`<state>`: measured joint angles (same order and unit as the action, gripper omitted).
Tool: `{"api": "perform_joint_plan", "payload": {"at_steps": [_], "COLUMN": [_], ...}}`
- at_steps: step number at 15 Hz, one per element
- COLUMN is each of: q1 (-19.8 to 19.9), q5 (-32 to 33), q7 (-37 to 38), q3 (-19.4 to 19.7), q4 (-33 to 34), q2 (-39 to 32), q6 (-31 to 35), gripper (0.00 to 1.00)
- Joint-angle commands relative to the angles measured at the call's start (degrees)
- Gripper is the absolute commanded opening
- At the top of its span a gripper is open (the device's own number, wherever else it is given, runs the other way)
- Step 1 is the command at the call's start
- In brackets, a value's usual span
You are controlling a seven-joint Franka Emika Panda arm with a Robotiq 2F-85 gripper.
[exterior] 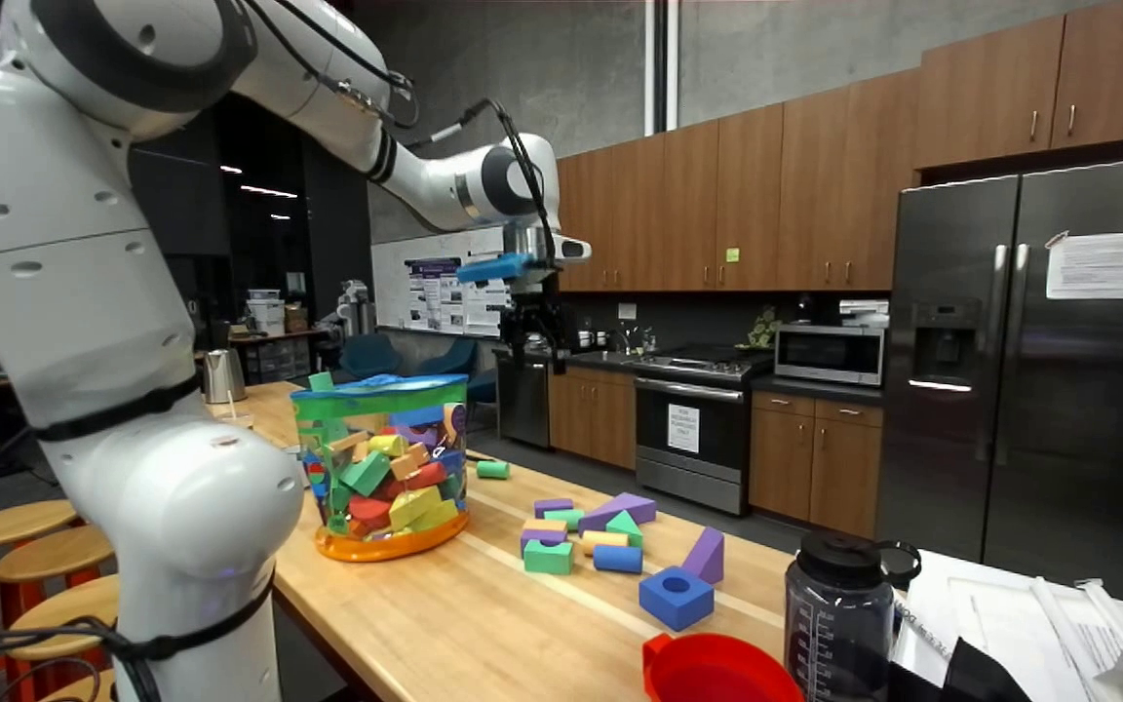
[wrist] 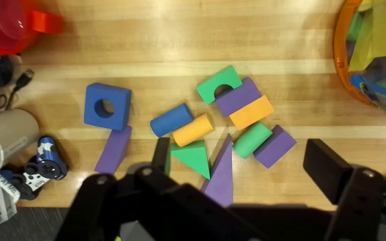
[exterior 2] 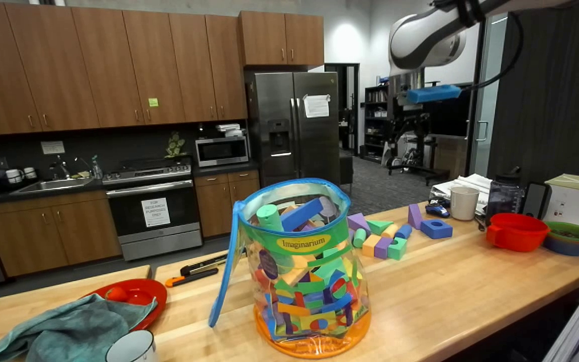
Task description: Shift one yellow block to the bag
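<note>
Two yellow-orange blocks lie among the loose blocks on the table: a cylinder point(wrist: 193, 130) and a rectangular block point(wrist: 251, 112). Both also show in the exterior views, such as the cylinder point(exterior: 604, 542) and the rectangular block point(exterior 2: 371, 245). The bag point(exterior 2: 303, 243) is clear plastic with a green band, blue rim and orange base, full of coloured blocks. It stands open on the table, also in an exterior view point(exterior: 394, 548) and at the right of the wrist view point(wrist: 341, 57). My gripper point(wrist: 245, 157) is open and empty, high above the blocks, also seen in both exterior views point(exterior: 540, 351) point(exterior 2: 406, 146).
Green, purple and blue blocks touch or crowd the yellow ones, including a purple wedge point(wrist: 221, 177) and a blue cylinder. A red bowl point(exterior 2: 515, 231), grey mug point(exterior 2: 464, 202) and dark bottle point(exterior: 836, 624) stand beyond. A red plate point(exterior 2: 156, 296) is beside the bag.
</note>
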<state>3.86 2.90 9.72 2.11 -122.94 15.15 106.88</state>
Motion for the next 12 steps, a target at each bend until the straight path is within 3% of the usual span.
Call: {"api": "perform_joint_plan", "payload": {"at_steps": [1,3,4,12], "q1": [0.3,0.9,0.4,0.2], "q5": [-1.9,-0.1,-0.7,-0.7], "q7": [-3.5,-3.2,-2.1,-2.1], "q3": [1.6,1.9,1.3,1.2], "q4": [-2.5,-2.4,-3.0,-2.7], "q2": [-6.1,-9.9,-7.3,-8.2], "q6": [12.2,15.0,13.1,13.7], "gripper": [1.0,1.0,1.0,1.0]}}
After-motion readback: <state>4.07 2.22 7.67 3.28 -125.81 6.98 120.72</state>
